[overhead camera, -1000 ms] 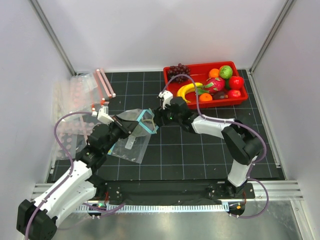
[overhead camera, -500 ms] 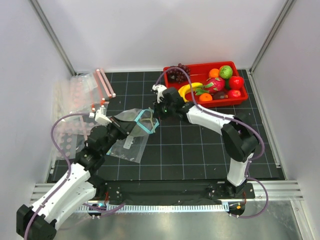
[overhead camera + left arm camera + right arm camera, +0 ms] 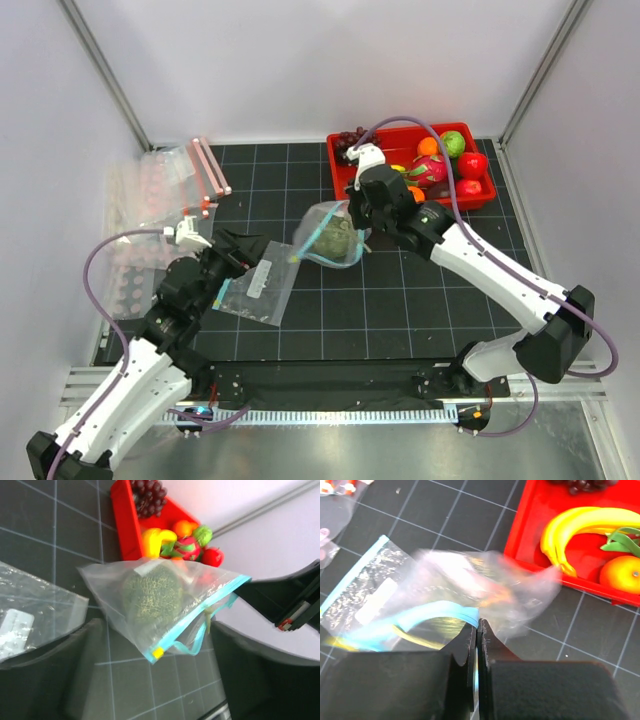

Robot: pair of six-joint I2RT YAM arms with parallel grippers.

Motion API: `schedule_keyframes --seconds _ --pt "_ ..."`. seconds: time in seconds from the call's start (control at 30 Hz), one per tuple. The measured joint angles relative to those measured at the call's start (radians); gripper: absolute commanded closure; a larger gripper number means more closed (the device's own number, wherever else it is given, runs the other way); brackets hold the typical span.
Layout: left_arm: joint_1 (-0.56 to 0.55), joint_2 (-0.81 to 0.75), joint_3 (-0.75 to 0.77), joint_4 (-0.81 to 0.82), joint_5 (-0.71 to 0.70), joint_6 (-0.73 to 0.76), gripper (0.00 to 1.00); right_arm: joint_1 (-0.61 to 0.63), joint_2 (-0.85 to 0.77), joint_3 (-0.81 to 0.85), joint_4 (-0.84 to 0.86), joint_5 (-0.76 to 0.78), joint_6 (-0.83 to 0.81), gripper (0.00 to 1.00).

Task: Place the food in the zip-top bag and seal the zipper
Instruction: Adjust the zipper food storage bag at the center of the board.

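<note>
The zip-top bag (image 3: 330, 232) hangs lifted over the mat with the dull green melon (image 3: 152, 592) inside it. My right gripper (image 3: 478, 625) is shut on the bag's teal-blue zipper (image 3: 200, 615); from above it (image 3: 352, 222) sits at the bag's right edge. The strip's two sides gape apart near a yellow tab (image 3: 158, 653). My left gripper (image 3: 165, 680) is open with nothing in it, just short of the bag; from above it (image 3: 243, 252) is left of the bag. The banana (image 3: 580, 530) and a small red fruit (image 3: 472, 164) lie in the red tray (image 3: 335, 165).
Another clear bag (image 3: 255, 290) with a pale blue strip lies flat on the mat below the left gripper. Clear bags with pink-red strips (image 3: 160, 190) are piled at the far left. The tray also holds grapes (image 3: 350, 140), a dragon fruit (image 3: 430, 168), oranges and a green fruit (image 3: 452, 144).
My right gripper closed on the teal strip and carried the bag with the melon up and right. My left gripper let go of the bag, opened and drew back left.
</note>
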Motion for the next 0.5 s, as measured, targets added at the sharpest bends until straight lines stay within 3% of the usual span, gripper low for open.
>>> schedule_keyframes --seconds 0.23,0.5 --pt "-0.028 0.138 0.170 -0.090 0.031 0.171 0.00 -0.003 0.023 -0.037 -0.010 -0.043 -0.023 0.99" --pt "-0.246 0.407 0.283 -0.107 -0.033 0.338 0.00 -0.003 0.042 -0.039 -0.014 -0.070 -0.035 0.99"
